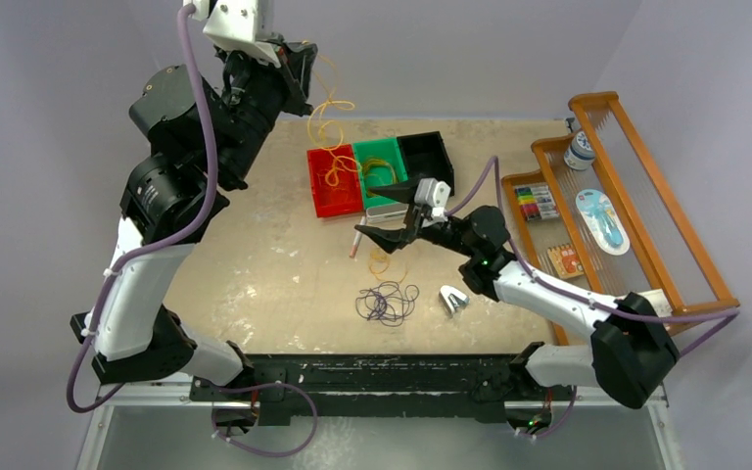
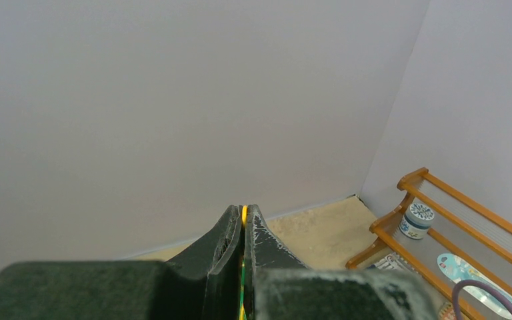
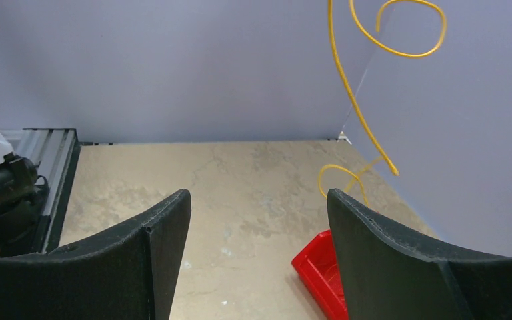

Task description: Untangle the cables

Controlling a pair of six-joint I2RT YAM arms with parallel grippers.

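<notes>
My left gripper [image 1: 304, 76] is raised high at the back left, shut on a yellow cable [image 1: 327, 119] that hangs in loops down to the red bin [image 1: 325, 203]. In the left wrist view the yellow cable [image 2: 244, 213] shows pinched between the closed fingers of the left gripper [image 2: 244, 208]. My right gripper [image 1: 372, 210] is open and empty, hovering in front of the bins; in its own view the right gripper [image 3: 259, 197] faces the hanging yellow cable [image 3: 352, 93] and the red bin [image 3: 317, 270]. A dark purple cable [image 1: 387, 302] lies coiled on the table. A small yellow-orange loop [image 1: 386, 260] lies under the right gripper.
A green bin [image 1: 380, 153] and a black bin [image 1: 427, 152] stand beside the red one. A small white clip [image 1: 452, 301] lies right of the purple cable. A wooden rack [image 1: 636, 162] with a jar, markers and packets stands at the right edge.
</notes>
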